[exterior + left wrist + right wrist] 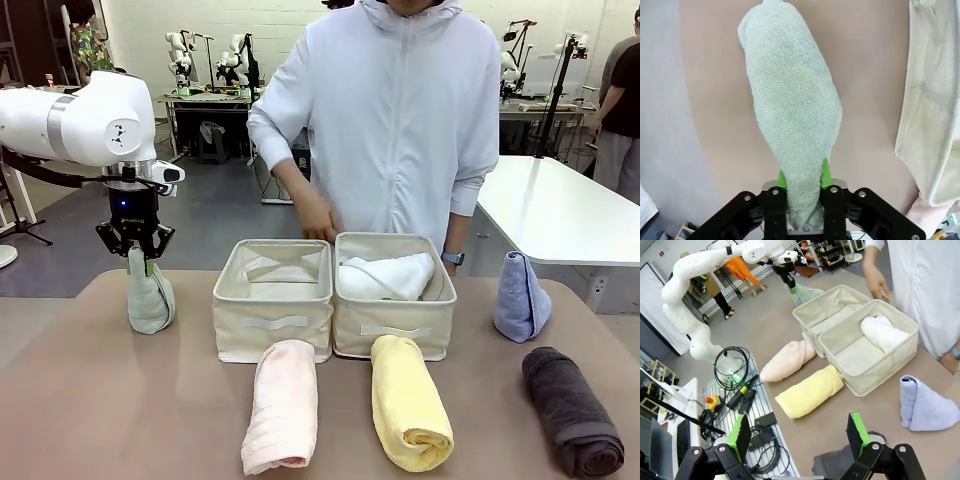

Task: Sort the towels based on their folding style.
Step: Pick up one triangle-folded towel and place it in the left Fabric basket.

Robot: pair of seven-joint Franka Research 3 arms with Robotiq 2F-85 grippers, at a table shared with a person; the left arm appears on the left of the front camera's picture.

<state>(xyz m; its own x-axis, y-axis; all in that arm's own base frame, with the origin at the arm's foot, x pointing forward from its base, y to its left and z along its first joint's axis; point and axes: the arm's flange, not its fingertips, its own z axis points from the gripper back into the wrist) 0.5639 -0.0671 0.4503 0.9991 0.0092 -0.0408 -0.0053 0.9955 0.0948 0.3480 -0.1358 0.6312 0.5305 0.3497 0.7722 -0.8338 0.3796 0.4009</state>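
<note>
Brown tabletop [100,400] runs across the near part of a workshop with white benches and other equipment behind, and a person in a pale zipped jacket stands at the far edge. Two beige fabric bins sit side by side in the middle of the table, touching each other. The left bin [273,300] holds no towel that can be seen, while the right bin [395,312] holds the white rolled towel [392,276]. The person's hand [318,218] hangs just beyond the far rim of the left bin. At the far left of the table, the left gripper [140,262] points straight down, its green pads pressed together on the narrow top of the sage-green cone towel [151,303]. The cone stands upright below it with its wide base at the table surface; whether the base rests there or hangs just clear cannot be told. Just in front of the bins, the pale pink roll [282,405] lies on the near side of the left bin and the yellow roll [408,415] on the near side of the right bin, both pointing toward the near edge. The light-blue cone towel [522,297] stands to the right of the right bin, and the dark grey roll [570,410] lies nearer, at the right edge. The right gripper [800,432] hovers over that near right area with its fingers spread wide and nothing between them.
</note>
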